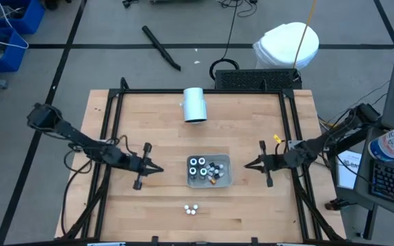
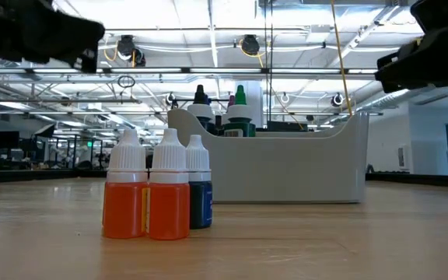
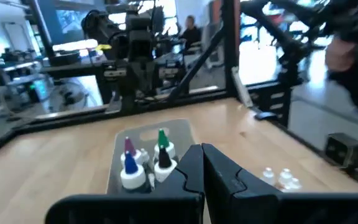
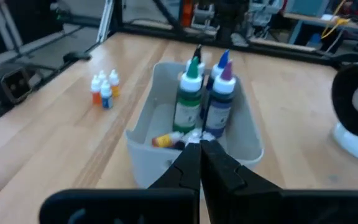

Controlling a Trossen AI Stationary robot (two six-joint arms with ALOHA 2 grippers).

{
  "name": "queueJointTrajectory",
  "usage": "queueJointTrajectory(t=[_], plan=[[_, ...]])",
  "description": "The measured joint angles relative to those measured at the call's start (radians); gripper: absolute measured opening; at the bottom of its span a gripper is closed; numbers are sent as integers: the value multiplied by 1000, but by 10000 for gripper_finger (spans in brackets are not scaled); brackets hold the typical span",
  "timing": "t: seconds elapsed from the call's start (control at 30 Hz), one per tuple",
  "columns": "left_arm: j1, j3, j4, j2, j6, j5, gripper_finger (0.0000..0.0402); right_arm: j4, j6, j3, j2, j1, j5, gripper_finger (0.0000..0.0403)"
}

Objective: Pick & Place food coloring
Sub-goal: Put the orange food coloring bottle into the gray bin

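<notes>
Four small food coloring bottles (image 1: 191,209) standing together on bare wood, near the table's front edge, just in front of the grey tray (image 1: 224,179) holding larger bottles. No pick begun, judging by this. Left gripper (image 1: 157,169) and right gripper (image 1: 247,164) clenched, empty, flanking the tray. Next: opening one, descending on a bottle. Plenty of open room around the group.
</notes>
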Motion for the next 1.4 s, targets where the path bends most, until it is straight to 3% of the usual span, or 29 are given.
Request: queueJointTrajectory(t=[0.17,0.43,0.67,0.93,1.1,1.4], plan=[[-72,150,-10,184,108,-15,4,58,-10,0,10,-7,22,0],[-112,299,-129,434,-22,-83,6,54,37,0,20,14,20,0],[-113,367,-135,488,-93,-26,47,76,37,0,20,15,21,0],[-145,427,-192,629,-76,-69,117,76,19,0,20,15,22,0],[-154,453,-195,674,-52,24,164,78,8,0,20,15,22,0],[-131,482,-265,681,-89,62,190,76,-3,1,20,15,22,0]])
